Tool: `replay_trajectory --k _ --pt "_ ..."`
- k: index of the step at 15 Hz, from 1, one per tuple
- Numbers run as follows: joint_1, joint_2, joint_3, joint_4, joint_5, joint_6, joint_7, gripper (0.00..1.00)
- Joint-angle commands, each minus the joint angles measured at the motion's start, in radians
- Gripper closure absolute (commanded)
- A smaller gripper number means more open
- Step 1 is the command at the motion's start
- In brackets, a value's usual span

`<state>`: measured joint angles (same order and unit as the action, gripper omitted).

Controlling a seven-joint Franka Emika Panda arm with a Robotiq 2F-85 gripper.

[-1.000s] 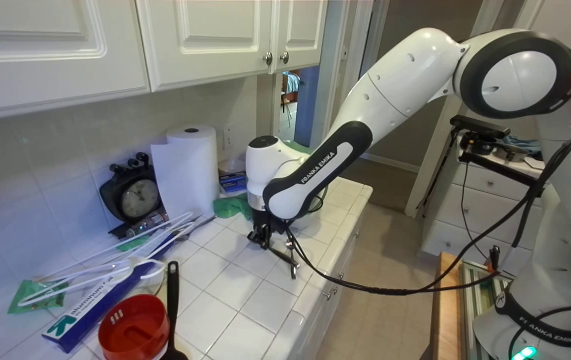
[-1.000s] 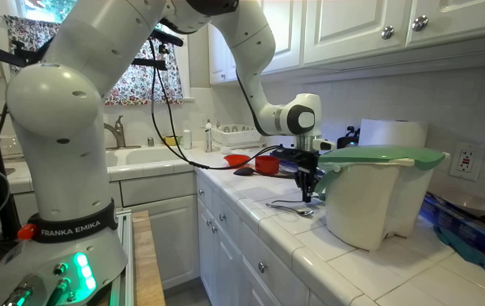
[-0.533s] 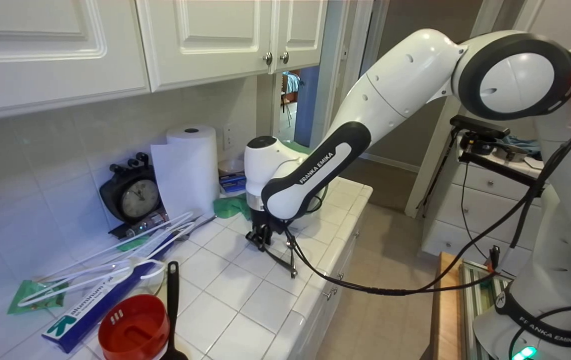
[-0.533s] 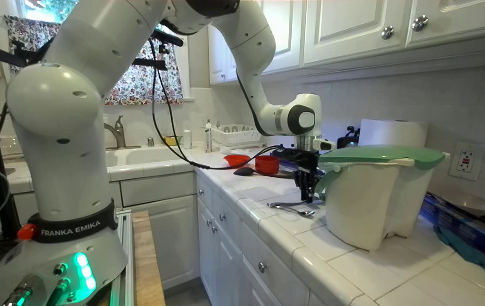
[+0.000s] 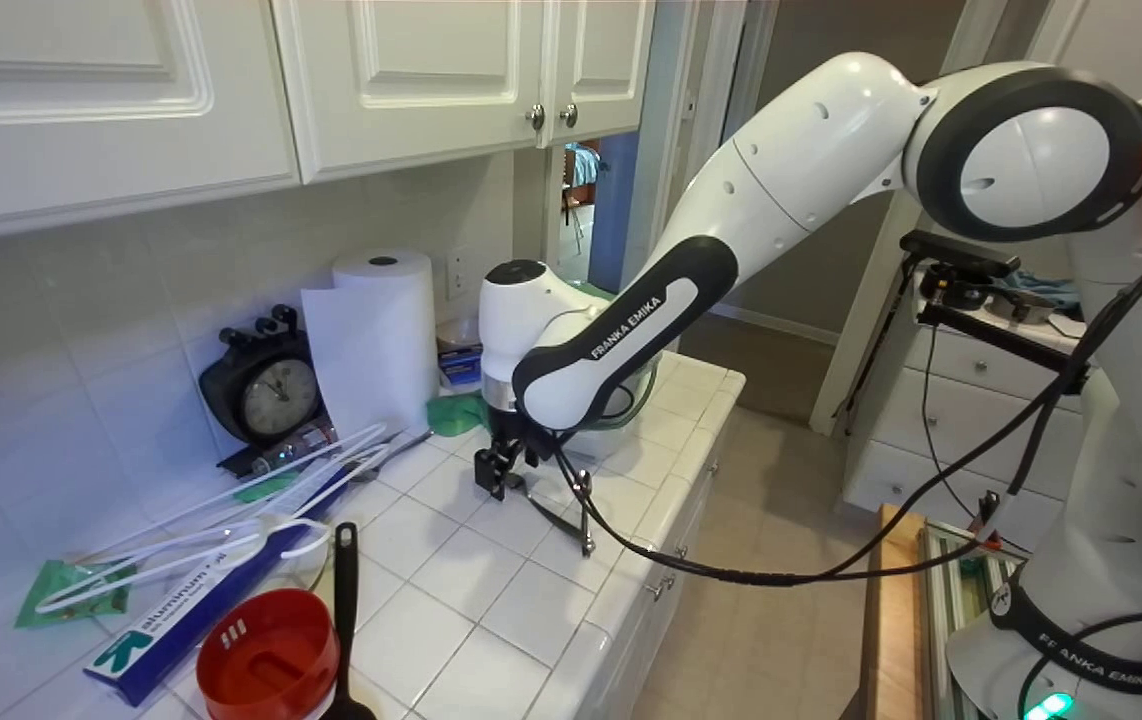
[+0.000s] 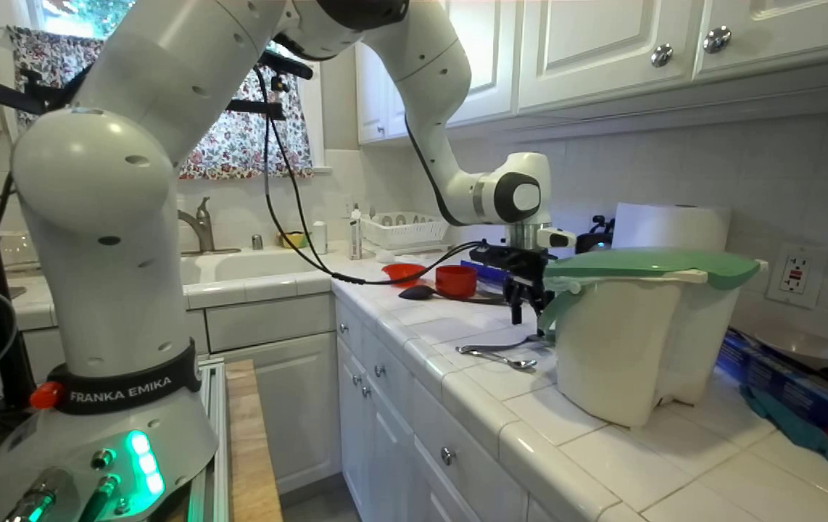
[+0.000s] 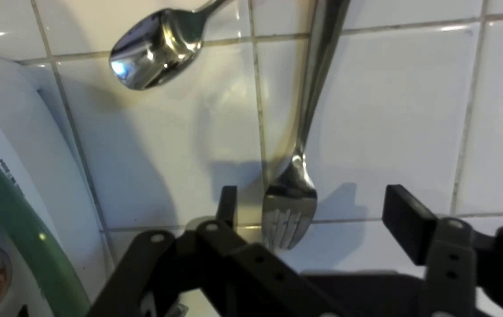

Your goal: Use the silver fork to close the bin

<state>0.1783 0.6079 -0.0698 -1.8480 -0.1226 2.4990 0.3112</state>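
The silver fork (image 7: 290,193) lies on the tiled counter, its tines toward my gripper in the wrist view. In both exterior views it is thin but visible, the fork (image 5: 553,517) resting near the counter's front edge. My gripper (image 7: 313,215) stands open just above the tines, one finger on each side, touching nothing that I can see. In an exterior view the gripper (image 6: 528,317) is beside the white bin (image 6: 617,348). The bin's green lid (image 6: 653,262) lies across its top, with a green part hanging down on the gripper's side. The arm hides most of the bin elsewhere.
A spoon (image 7: 159,48) lies close beside the fork, their handle ends near each other. Red cups (image 6: 456,281) and a black ladle (image 6: 417,292) are farther along. Hangers, a foil box (image 5: 221,610) and a paper towel roll (image 5: 386,330) line the wall side.
My gripper has opened and let go of the fork, which dropped flat onto the counter with its handle swung toward the spoon. The gripper has since risen slightly and shifted toward the wall.
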Motion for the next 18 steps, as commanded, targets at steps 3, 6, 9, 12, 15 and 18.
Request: replay_trajectory --k 3,6,9,12,15,18 --pt "0.067 -0.049 -0.029 0.009 -0.014 -0.018 0.149 0.0" --pt "0.092 -0.104 -0.035 0.001 -0.016 -0.05 0.202 0.0" --pt "0.099 -0.167 -0.035 0.002 -0.018 -0.112 0.246 0.0" --pt "0.089 -0.245 -0.029 -0.004 -0.031 -0.187 0.265 0.0" --pt "0.075 -0.313 -0.017 -0.011 -0.037 -0.247 0.289 0.0" --pt "0.068 -0.374 -0.007 -0.028 -0.05 -0.264 0.325 0.0"
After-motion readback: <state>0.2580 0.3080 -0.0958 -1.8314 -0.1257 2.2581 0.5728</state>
